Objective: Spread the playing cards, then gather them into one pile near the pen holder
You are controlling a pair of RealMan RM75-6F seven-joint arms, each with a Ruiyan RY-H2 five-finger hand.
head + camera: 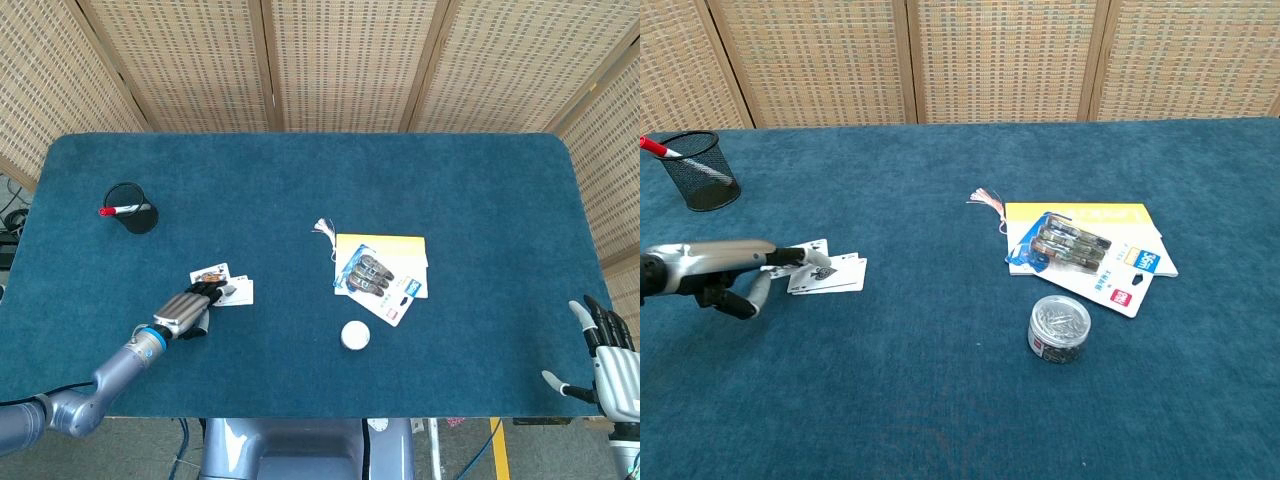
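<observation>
Left hand: we see the left hand (184, 312) low over the table, its fingers stretched forward and pressing on the playing cards (222, 285); it grips nothing, it only touches them from above. In the chest view the same hand (735, 270) comes from the left edge, with the fingertips (800, 257) on the far left part of the cards.

Playing cards: we see the cards (828, 273) fanned a little, one card pushed out to the left and the others partly under it, face up, on the front left part of the table.

Pen holder: the black mesh pen holder (132, 209) stands well apart from the cards, toward the far left, with a red pen (118, 210) in it.

Right hand: the right hand (606, 361) is held up at the front right edge of the table, fingers apart, holding nothing.

Other things: a yellow notebook (386, 250) lies near the middle, with a blue package of clips (380, 283) on top of it. A round box of pins (1058, 329) stands just in front of them.

Table: the blue cloth table (480, 200) carries everything.
</observation>
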